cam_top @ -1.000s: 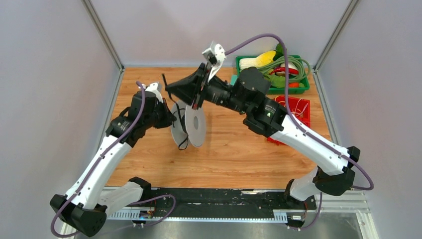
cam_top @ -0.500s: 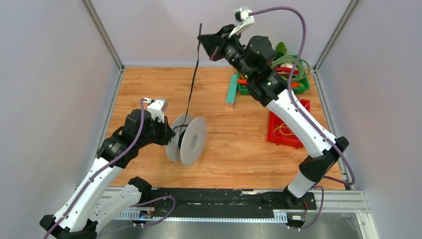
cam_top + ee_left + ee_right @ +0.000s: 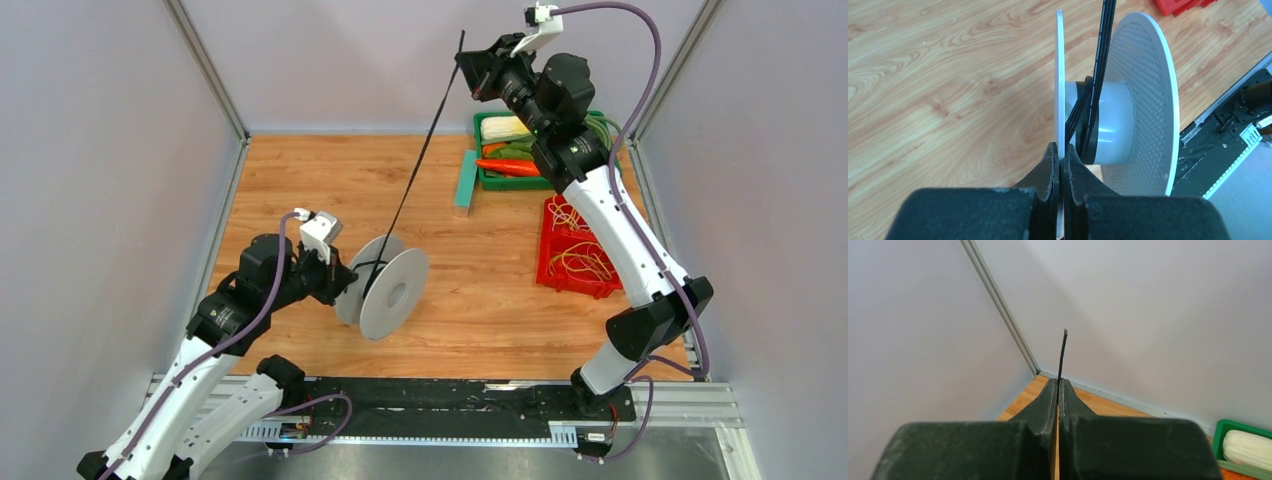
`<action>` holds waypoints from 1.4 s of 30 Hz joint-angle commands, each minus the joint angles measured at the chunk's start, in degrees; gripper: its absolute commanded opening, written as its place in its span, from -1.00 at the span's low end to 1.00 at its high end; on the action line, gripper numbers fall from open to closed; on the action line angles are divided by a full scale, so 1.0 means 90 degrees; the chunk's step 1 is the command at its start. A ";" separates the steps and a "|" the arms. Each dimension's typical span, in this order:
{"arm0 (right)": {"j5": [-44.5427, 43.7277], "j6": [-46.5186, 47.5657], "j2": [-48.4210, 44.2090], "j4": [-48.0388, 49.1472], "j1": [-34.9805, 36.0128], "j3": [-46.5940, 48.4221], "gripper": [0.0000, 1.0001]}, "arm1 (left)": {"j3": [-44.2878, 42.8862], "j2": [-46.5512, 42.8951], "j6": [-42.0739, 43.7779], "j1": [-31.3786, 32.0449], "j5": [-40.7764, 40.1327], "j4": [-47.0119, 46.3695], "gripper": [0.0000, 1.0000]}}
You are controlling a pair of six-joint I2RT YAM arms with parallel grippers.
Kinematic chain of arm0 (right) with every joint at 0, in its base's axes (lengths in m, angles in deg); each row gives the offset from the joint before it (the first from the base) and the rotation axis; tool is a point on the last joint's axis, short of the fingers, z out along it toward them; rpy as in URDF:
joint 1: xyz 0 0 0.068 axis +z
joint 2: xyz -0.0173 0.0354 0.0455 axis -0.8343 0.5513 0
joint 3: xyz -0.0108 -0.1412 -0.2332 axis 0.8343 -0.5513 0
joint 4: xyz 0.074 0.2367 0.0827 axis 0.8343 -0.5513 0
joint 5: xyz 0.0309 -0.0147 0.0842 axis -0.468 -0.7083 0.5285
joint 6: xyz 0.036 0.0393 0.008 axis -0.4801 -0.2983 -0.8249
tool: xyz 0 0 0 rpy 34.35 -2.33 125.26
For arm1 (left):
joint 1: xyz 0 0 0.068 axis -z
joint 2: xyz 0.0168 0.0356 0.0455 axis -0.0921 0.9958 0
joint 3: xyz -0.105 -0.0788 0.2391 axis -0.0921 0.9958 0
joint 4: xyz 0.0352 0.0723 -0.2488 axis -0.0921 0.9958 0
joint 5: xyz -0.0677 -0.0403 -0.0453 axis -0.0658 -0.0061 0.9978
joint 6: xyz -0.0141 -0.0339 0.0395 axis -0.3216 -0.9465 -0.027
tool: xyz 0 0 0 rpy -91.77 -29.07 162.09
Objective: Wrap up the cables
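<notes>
White spool held in the air over the near left of the wooden table, one flange pinched in the closed left gripper. The black cable, a few turns already on the hub, runs taut up to the raised right gripper, clamped on it just below its free end (tip protruding). Right of the cable line: teal block, green vegetable bin, red tray of rubber bands.

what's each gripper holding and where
Left gripper pinches the spool by one flange's rim; right gripper pinches the cable near its free end.
</notes>
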 commanded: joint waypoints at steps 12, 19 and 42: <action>-0.0020 0.0460 -0.0661 0.0228 -0.1088 -0.1619 -1.00 | -0.2116 0.0105 0.0439 0.0024 0.1145 0.1113 -1.00; 0.1851 -0.1160 -0.1422 -0.0017 -0.1674 -0.3699 -0.73 | -0.4540 0.0896 0.0313 0.0014 0.0491 0.1759 -1.00; 0.3223 0.3747 -0.4294 -0.0467 -0.0435 -0.6133 1.00 | -0.6584 0.2342 -0.1709 -0.0406 -0.0253 0.1096 -1.00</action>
